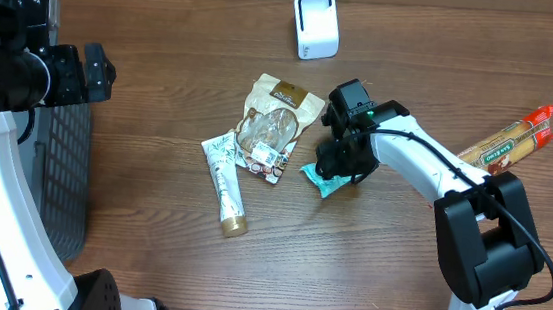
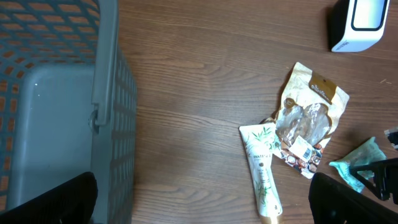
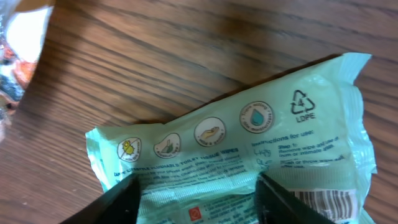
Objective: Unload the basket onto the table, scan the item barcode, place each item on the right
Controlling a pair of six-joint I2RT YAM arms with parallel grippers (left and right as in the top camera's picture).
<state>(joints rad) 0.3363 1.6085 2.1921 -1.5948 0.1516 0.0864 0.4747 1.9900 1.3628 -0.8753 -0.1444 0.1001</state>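
Wood-grain table (image 1: 164, 65), crinkly green wipes packet (image 3: 249, 143), boxy white scanner (image 1: 315, 24)

Table (image 1: 165, 55): wood, brown, visible grain, low sheen.
Wipes pkt (image 3: 249, 143): thin pale-green plastic film, crinkled, soft gloss, printed.
Pouch (image 1: 277, 125): kraft-paper look, matt; clear window glossy, wrinkled.
Tube (image 1: 224, 176): white plastic, smooth, satin; cap gold, metallic-looking.
Scanner (image 1: 315, 25): white plastic, smooth, glossy.
Basket (image 2: 112, 124): grey plastic, matt, lattice walls.
Long pack (image 1: 508, 143): clear film, shiny, red ends.
Right arm (image 1: 416, 162): white smooth plastic shell, black matt joints.
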